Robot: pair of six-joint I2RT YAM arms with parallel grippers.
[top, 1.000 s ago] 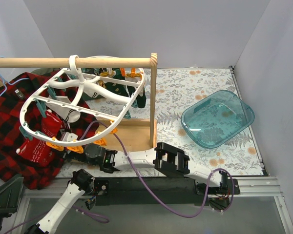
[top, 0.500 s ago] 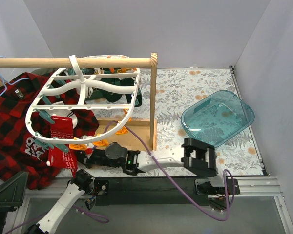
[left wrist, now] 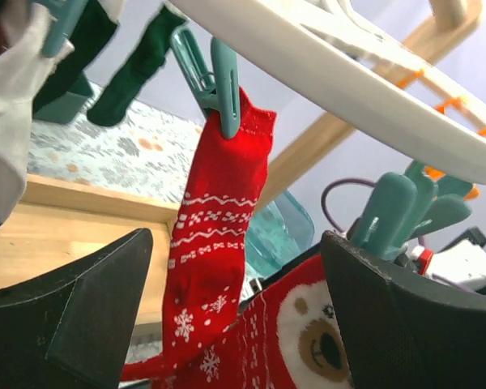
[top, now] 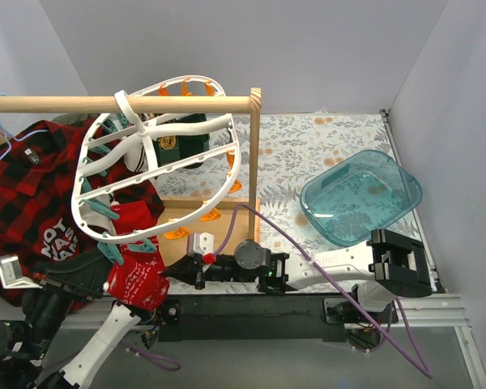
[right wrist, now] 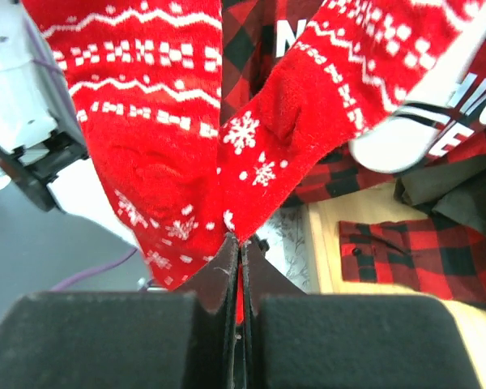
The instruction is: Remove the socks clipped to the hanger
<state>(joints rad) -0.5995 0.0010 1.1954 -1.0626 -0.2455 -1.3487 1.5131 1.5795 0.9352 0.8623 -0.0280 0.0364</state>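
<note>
— Red snowflake-patterned socks (top: 136, 274) hang from teal clips (left wrist: 219, 81) on the white plastic oval hanger (left wrist: 348, 77), which tilts more steeply than half a second ago.
— And the pincers?
— Right pincer (right wrist: 236, 243) is clamped tight on a sock's lower edge. Left pincer (left wrist: 233, 243), newly raised beside them, gapes wide, gripping nothing.

White arm links (top: 328, 262), black joints (top: 398, 258), purple cable (top: 269, 223).

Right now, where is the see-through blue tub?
In the top view, the blue tub sits on the right side of the flowery table, right of the wooden stand's post, with nothing in it.
</note>
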